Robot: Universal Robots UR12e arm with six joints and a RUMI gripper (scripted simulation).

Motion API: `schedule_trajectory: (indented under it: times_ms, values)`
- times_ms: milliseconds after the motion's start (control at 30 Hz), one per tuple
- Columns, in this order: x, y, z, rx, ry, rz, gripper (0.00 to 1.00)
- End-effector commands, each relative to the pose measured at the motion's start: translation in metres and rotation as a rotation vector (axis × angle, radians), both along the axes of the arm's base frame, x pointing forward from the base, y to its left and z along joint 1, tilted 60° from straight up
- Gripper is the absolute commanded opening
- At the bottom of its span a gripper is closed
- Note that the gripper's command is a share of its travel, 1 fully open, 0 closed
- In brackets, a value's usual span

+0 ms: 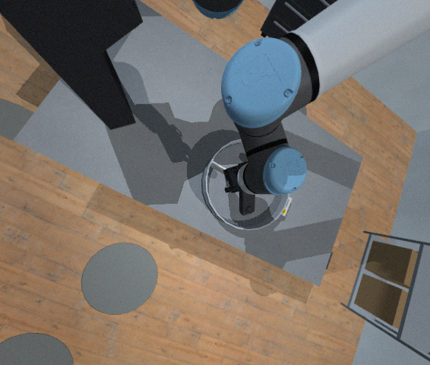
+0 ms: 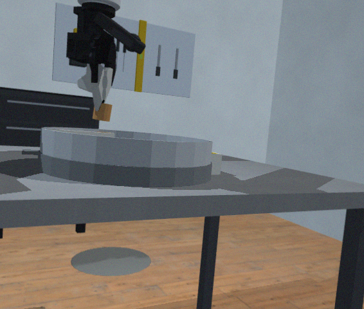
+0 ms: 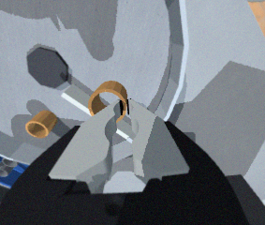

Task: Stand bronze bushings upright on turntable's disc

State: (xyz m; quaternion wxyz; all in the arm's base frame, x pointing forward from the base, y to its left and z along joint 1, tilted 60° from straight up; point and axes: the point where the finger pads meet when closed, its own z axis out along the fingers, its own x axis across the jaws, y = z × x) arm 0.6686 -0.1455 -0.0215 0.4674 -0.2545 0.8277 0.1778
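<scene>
My gripper (image 3: 125,100) is shut on the wall of a bronze bushing (image 3: 108,97), open end down. In the exterior view it hangs (image 2: 101,112) a little above the turntable (image 2: 125,156), near its far left side. The wrist view shows the grey disc (image 3: 123,42) below, the dark hub (image 3: 47,66) to the left, and a second bronze bushing (image 3: 41,124) standing on the disc. From above, my arm hides the held bushing over the turntable (image 1: 238,192). A corner of the blue crate (image 3: 3,166) with steel bushings shows at the lower left of the wrist view.
The turntable has a raised rim (image 2: 125,143) and a white spoke line (image 3: 78,104) across the disc. A small white box (image 2: 216,163) stands beside it on the table. A dark cabinet (image 1: 70,55) stands at the table's far side.
</scene>
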Motion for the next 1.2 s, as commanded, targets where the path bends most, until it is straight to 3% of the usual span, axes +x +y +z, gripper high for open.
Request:
schedule_trajectory:
  times_ms: [0,1167]
  values:
    - [0.0009,-0.0029,0.0015,-0.003,-0.003,-0.002,0.00]
    - [0.0022,-0.0026,0.0024,-0.002,-0.002,-0.001,0.00]
